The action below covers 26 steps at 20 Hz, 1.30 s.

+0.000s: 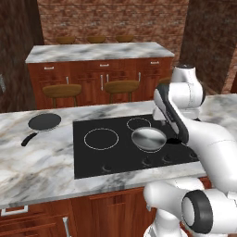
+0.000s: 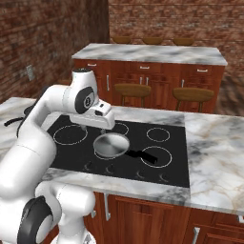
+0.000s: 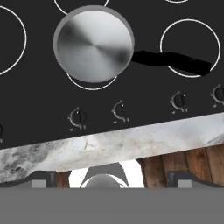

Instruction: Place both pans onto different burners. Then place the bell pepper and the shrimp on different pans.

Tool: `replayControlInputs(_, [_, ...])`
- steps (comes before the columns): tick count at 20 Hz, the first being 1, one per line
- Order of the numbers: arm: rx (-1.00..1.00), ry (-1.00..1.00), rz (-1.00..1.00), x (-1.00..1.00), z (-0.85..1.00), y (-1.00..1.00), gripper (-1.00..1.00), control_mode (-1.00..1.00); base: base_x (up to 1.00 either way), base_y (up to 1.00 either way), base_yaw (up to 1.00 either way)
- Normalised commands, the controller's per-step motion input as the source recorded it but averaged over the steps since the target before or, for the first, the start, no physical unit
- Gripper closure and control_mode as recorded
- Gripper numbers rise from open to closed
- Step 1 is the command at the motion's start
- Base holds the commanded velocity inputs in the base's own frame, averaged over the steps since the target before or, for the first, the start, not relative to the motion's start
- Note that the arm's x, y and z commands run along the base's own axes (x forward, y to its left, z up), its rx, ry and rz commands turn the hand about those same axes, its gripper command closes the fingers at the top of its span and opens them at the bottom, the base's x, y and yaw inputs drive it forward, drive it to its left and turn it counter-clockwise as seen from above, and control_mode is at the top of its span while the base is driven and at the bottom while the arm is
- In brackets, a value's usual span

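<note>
Two pans show in the left base view: the black pan (image 1: 44,121) lies on the marble counter (image 1: 41,162) left of the cooktop (image 1: 111,152), its long handle pointing toward the counter's front edge, and the steel pan (image 1: 148,139) sits on the black glass near the right burners, just beside a smaller burner ring (image 1: 139,123) behind it. A larger burner ring (image 1: 101,139) lies bare to its left. The arm's wrist hides the gripper, so I cannot tell how wide it stands.

From the right base view, the steel pan (image 2: 111,145) rests below the hand, its dark handle (image 2: 141,156) reaching right toward another burner ring (image 2: 156,155).

Through the hand view, the steel pan (image 3: 93,45) overlaps a burner ring (image 3: 92,85), off its centre; control knobs (image 3: 78,117) line the glass edge.
</note>
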Motion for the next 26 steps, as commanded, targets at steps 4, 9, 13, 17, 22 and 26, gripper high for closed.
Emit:
replayControlInputs(4, [0.00,-0.01,0.00,-0.13,0.00,0.34,-1.00,-1.00,0.00,0.00,0.00])
replayControlInputs(9, [0.00,0.00,0.00,-0.05,0.00,0.12,-1.00,1.00,-0.10,0.31,0.00])
replayControlInputs(13, [0.00,0.00,0.00,0.00,0.00,0.00,-1.00,1.00,-0.15,0.74,0.00])
replayControlInputs(17, [0.00,0.00,0.00,0.00,0.00,0.00,-1.00,1.00,-0.01,0.80,0.00])
replayControlInputs(22, [0.00,0.00,0.00,0.00,0.00,0.00,-1.00,1.00,0.00,0.54,0.00])
replayControlInputs(26, [0.00,0.00,0.00,0.00,0.00,0.00,-1.00,1.00,0.02,0.48,0.00])
